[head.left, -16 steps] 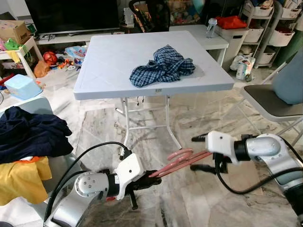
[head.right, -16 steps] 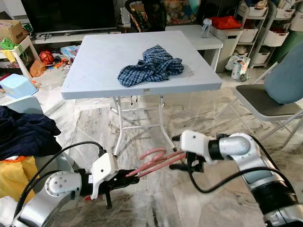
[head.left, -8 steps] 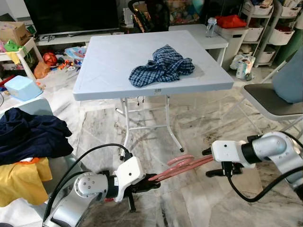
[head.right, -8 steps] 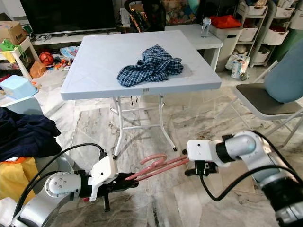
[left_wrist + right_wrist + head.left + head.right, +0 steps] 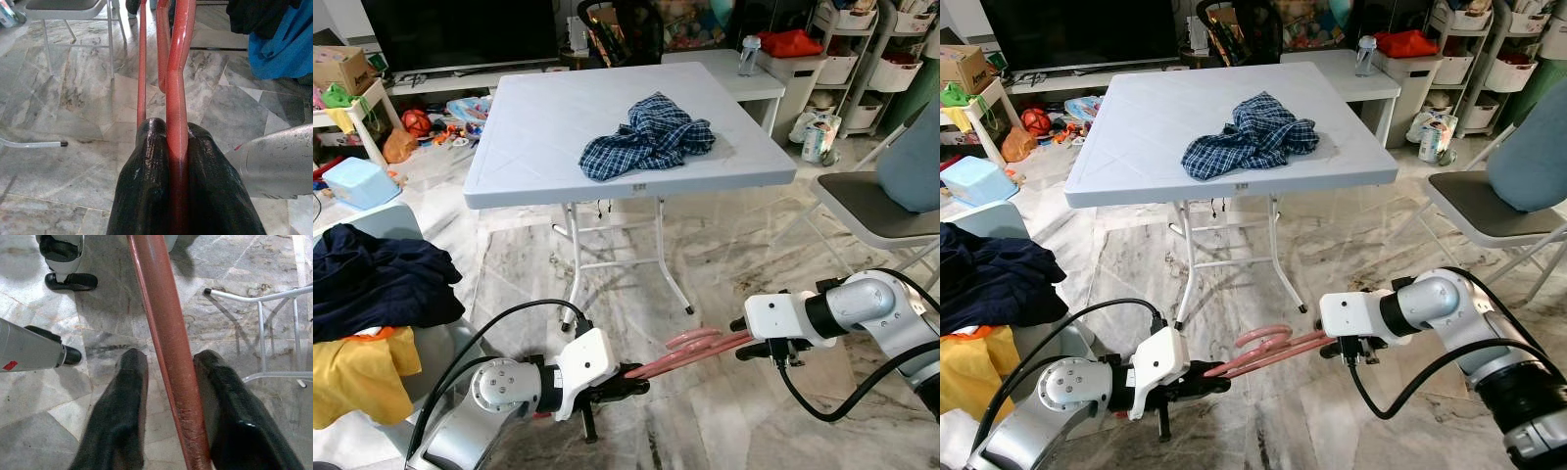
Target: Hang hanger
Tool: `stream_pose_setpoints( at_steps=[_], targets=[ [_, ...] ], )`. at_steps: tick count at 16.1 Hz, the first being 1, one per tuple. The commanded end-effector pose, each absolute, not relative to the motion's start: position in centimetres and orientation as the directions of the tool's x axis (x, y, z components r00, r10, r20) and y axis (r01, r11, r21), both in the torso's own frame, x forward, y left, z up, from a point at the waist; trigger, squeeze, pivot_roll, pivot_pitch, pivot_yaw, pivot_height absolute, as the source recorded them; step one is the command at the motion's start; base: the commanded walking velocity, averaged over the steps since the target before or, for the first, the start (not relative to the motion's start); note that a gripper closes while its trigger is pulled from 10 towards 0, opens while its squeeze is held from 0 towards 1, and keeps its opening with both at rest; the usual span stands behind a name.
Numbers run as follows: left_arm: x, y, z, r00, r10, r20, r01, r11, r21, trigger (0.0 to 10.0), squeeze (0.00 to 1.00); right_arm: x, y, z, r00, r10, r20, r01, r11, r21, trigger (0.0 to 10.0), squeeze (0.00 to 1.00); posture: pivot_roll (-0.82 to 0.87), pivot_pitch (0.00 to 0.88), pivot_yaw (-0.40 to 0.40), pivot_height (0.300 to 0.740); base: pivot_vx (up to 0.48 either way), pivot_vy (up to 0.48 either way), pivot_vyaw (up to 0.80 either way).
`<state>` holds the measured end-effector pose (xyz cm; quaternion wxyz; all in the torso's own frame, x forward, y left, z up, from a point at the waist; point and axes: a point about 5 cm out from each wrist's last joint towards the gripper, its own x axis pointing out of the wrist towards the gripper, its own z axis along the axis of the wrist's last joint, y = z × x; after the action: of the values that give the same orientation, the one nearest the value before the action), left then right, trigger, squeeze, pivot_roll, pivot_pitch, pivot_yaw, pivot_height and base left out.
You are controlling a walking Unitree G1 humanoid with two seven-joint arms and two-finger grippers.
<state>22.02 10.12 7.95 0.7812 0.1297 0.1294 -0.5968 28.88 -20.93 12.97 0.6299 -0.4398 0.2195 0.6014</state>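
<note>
A pink-red hanger point(image 5: 690, 347) hangs low over the marble floor, stretched between my two grippers. My left gripper point(image 5: 628, 376) is shut on one end of it, and in the left wrist view the black fingers point(image 5: 146, 181) squeeze the hanger's bar point(image 5: 177, 88). My right gripper point(image 5: 773, 349) is at the other end. In the right wrist view its fingers point(image 5: 120, 421) straddle the hanger's bar point(image 5: 164, 347) and stand open: the bar rests against one finger with a gap to the other.
A white folding table point(image 5: 538, 127) stands ahead with a blue plaid shirt point(image 5: 651, 135) on it, its legs point(image 5: 671, 264) just beyond the hanger. A grey chair point(image 5: 871, 211) is on the right. A pile of dark and yellow clothes point(image 5: 372, 284) lies on the left.
My right gripper has come down and turned a little, and its fingers now sit around the bar. The hanger has sunk a little. My left gripper keeps its hold.
</note>
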Motion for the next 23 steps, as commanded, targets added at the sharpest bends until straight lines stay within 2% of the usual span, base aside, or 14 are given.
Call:
stream_pose_setpoints(
  at_steps=[1, 12, 13, 14, 15, 17, 20, 21, 22, 23],
  targets=[
    [22.0, 10.0, 8.1, 0.250, -0.901, -0.354, 0.968, 0.243, 0.066, 10.0, 0.00, 29.1, -20.7, 13.4, 0.159, 0.555, -0.816, -0.947, -0.147, -0.284, 0.0, 0.00, -0.09, 0.000, 0.020, 0.740, 0.000, 0.000, 0.00],
    [21.8, 10.1, 7.2, 0.245, -0.892, -0.379, 0.969, 0.235, 0.074, 10.0, 0.00, 28.9, -21.3, 13.0, 0.129, 0.523, -0.842, -0.956, -0.161, -0.247, 0.0, 0.00, -0.10, 0.000, 0.008, 0.740, 0.000, 0.000, 0.00],
    [21.8, 10.2, 7.1, 0.251, -0.888, -0.385, 0.968, 0.240, 0.078, 10.0, 0.44, 28.9, -21.5, 13.0, 0.130, 0.516, -0.847, -0.956, -0.161, -0.245, 0.0, 0.00, -0.10, 0.000, 0.008, 0.740, 0.000, 0.000, 0.00],
    [21.9, 10.3, 7.0, 0.256, -0.886, -0.388, 0.967, 0.244, 0.081, 10.0, 0.44, 28.9, -21.5, 12.9, 0.131, 0.513, -0.849, -0.956, -0.161, -0.245, 0.0, 0.00, -0.10, 0.000, 0.008, 0.740, 0.000, 0.000, 0.00],
    [21.9, 10.5, 7.0, 0.256, -0.892, -0.372, 0.965, 0.260, 0.041, 10.0, 1.00, 29.3, -21.7, 12.9, 0.166, 0.507, -0.846, -0.952, -0.140, -0.271, 0.0, 0.00, -0.10, 0.000, 0.008, 0.740, 0.000, 0.000, 0.00],
    [22.0, 10.7, 7.3, 0.299, -0.891, -0.341, 0.953, 0.297, 0.060, 10.0, 1.00, 29.6, -21.3, 13.0, 0.209, 0.526, -0.825, -0.937, -0.133, -0.323, 0.0, 0.00, -0.10, 0.000, 0.012, 0.740, 0.000, 0.000, 0.00],
    [22.0, 10.7, 7.3, 0.299, -0.891, -0.341, 0.953, 0.297, 0.060, 10.0, 1.00, 29.6, -21.3, 13.0, 0.209, 0.526, -0.825, -0.937, -0.133, -0.323, 0.0, 0.00, -0.10, 0.000, 0.012, 0.740, 0.000, 0.000, 0.00],
    [22.5, 11.5, 8.1, 0.395, -0.870, -0.297, 0.919, 0.377, 0.116, 10.0, 1.00, 30.6, -20.8, 13.0, 0.299, 0.545, -0.783, -0.915, -0.069, -0.398, 0.0, 0.00, -0.09, 0.000, 0.005, 0.740, 0.000, 0.000, 0.00],
    [22.8, 12.1, 8.7, 0.455, -0.849, -0.267, 0.890, 0.433, 0.141, 10.0, 1.00, 31.3, -20.6, 12.8, 0.359, 0.547, -0.756, -0.898, -0.018, -0.439, 0.0, 0.00, -0.08, 0.000, 0.004, 0.740, 0.000, 0.000, 0.00],
    [23.6, 13.1, 9.7, 0.579, -0.791, -0.200, 0.814, 0.546, 0.197, 10.0, 1.00, 32.1, -20.5, 12.2, 0.431, 0.529, -0.731, -0.873, 0.039, -0.487, 0.0, 0.00, -0.07, 0.000, 0.000, 0.740, 0.000, 0.000, 0.00]
  ],
)
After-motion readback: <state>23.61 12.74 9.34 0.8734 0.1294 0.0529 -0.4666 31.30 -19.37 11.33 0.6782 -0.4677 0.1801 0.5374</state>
